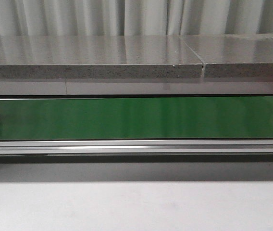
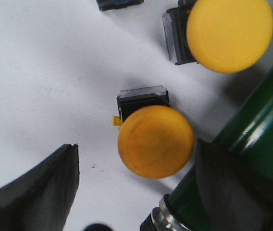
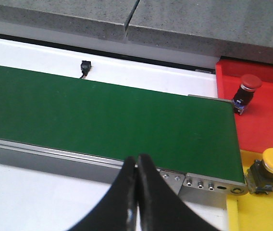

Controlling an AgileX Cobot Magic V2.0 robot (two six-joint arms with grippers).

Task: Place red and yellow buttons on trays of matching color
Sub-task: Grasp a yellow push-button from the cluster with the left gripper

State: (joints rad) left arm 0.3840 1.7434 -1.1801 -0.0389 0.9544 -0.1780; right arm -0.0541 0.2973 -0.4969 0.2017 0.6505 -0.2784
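The left gripper [image 2: 134, 187], fingers wide, straddles a yellow button [image 2: 155, 141] beside the green belt [image 2: 252, 139]; light, rigid, probably slick-capped, best pinched at its black base.

- Belt [image 1: 136, 118]: you've got glossy green, silver rail.
- Slab [image 1: 93, 57] behind: grey speckled stone.
- Table [image 1: 136, 207]: plain white.
- Two buttons [image 2: 155, 142] [image 2: 229, 32] by left wrist: yellow-orange caps, black bases.
- Red tray [image 3: 266, 118] w/ red-capped button [image 3: 247, 89].
- Yellow tray [image 3: 264, 211] w/ yellow-capped button [image 3: 271, 168], grey base.
- Fingers [image 3: 148, 202]: black.
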